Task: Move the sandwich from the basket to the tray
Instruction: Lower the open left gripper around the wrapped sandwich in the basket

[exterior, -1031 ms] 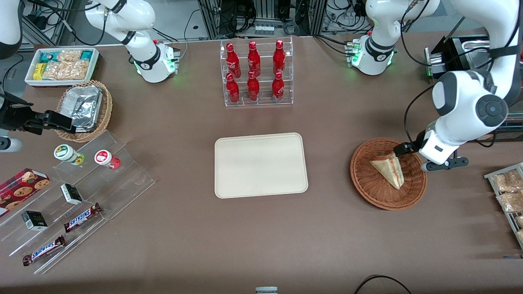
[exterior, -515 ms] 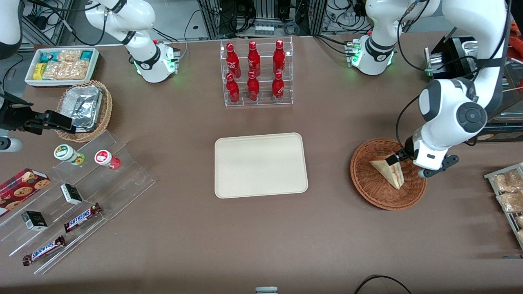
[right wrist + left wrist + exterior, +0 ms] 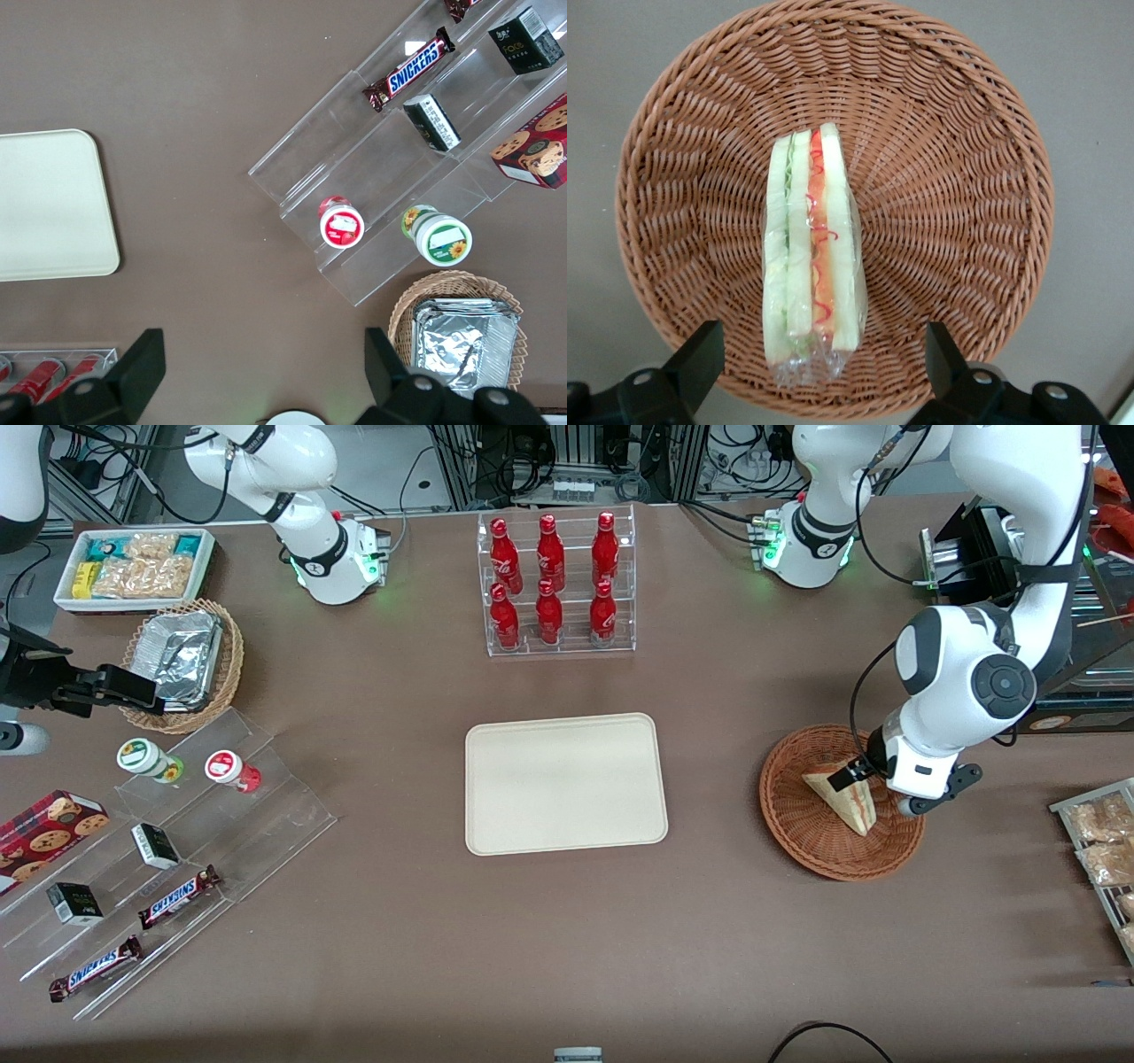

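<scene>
My gripper (image 3: pixel 819 363) hangs wide open directly above the sandwich (image 3: pixel 811 257), which lies in the basket (image 3: pixel 957 204) (wrapped, standing on edge), its long axis running crosswise to the line between my fingers (image 3: pixel 700 350), with the tray (image 3: pixel 565 782) well apart.

**Readable text: Snickers wrappers only**

"SNICKERS" reads in blue letters on two candy bars in the lower left of the front view: one bar (image 3: pixel 180 897) higher on the clear stepped shelf (image 3: pixel 266 815), the other bar (image 3: pixel 95 968) nearer the frame's bottom edge. The red bottles (image 3: pixel 549 558) carry white script too small to read. The gripper (image 3: pixel 819 376) shows no markings.
</scene>
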Controlling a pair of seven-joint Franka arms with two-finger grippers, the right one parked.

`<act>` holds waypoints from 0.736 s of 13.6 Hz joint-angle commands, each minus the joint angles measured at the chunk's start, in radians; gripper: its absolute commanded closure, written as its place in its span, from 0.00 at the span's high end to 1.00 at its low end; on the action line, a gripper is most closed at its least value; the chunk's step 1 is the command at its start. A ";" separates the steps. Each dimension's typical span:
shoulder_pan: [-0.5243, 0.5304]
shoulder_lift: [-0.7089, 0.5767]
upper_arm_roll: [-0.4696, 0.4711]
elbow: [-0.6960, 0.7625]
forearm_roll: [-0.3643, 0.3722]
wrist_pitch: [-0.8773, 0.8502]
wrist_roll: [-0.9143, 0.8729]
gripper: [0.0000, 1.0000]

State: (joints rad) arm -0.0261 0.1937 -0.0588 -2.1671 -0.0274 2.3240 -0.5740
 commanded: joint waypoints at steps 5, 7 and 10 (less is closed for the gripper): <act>-0.002 0.036 0.004 -0.043 -0.013 0.112 -0.043 1.00; 0.002 0.058 0.004 -0.052 -0.013 0.153 -0.043 1.00; 0.003 0.064 0.005 -0.062 -0.013 0.163 -0.043 0.85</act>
State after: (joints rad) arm -0.0219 0.2633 -0.0541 -2.2125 -0.0291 2.4635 -0.6048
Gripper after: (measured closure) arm 0.022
